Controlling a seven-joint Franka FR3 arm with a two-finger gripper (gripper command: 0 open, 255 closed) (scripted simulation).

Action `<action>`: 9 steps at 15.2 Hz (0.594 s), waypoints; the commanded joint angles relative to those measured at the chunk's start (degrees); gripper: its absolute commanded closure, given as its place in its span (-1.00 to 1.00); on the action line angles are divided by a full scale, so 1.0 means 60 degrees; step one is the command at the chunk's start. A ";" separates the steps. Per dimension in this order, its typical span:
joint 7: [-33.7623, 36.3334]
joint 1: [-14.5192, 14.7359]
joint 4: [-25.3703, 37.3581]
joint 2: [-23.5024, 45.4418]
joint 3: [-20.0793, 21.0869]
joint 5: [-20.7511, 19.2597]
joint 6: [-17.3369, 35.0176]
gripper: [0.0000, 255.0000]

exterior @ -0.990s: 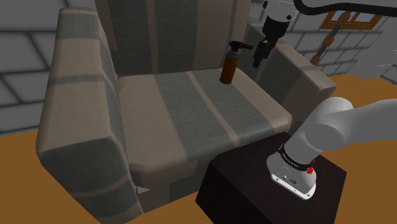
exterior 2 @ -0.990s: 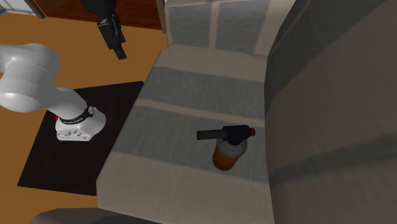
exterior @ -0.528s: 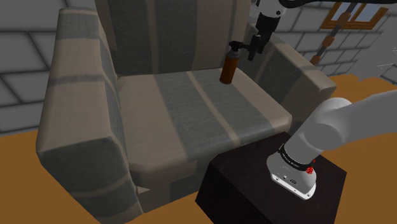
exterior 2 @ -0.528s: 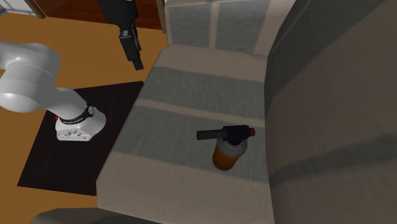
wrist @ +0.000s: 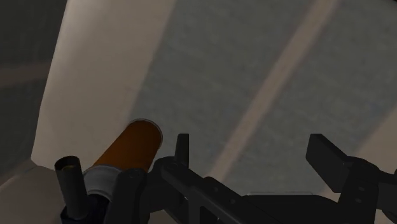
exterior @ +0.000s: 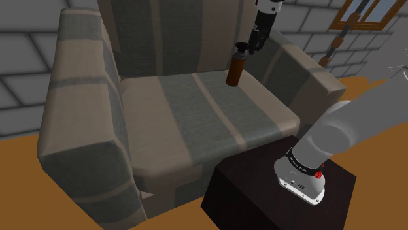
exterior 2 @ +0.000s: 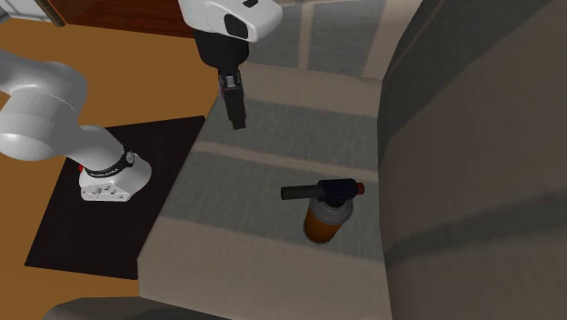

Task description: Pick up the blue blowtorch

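The blowtorch (exterior: 235, 65) stands upright at the back of the armchair seat, an orange-brown canister with a dark head and a black nozzle. In the second exterior view the blowtorch (exterior 2: 325, 211) points its nozzle toward that view's left. My gripper (exterior: 252, 46) hangs just to the shoulder view's right of the torch head, slightly above it. Seen from the second exterior view, the gripper (exterior 2: 238, 116) is over the seat, apart from the torch. In the wrist view the gripper (wrist: 254, 156) is open with nothing between its fingers; the blowtorch (wrist: 130, 153) lies outside one finger (wrist: 182, 149).
The striped beige-and-grey armchair has a tall backrest (exterior: 163, 32) and padded armrests (exterior: 85, 98) on both sides of the seat (exterior: 196, 117). My stand (exterior: 261, 196), a dark box, sits on the orange floor in front of the chair. Grey brick walls stand behind.
The gripper has travelled from beside the far armrest in over the seat, closing in on the torch head. The blowtorch has not moved.
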 commanded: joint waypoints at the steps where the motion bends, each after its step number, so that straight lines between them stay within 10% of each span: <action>1: -0.0352 -0.0093 0.0756 0.0837 -0.0288 0.0087 0.0004 -1.00; 9: -0.1572 -0.0595 0.3916 0.4016 -0.1072 0.0856 -0.0413 -1.00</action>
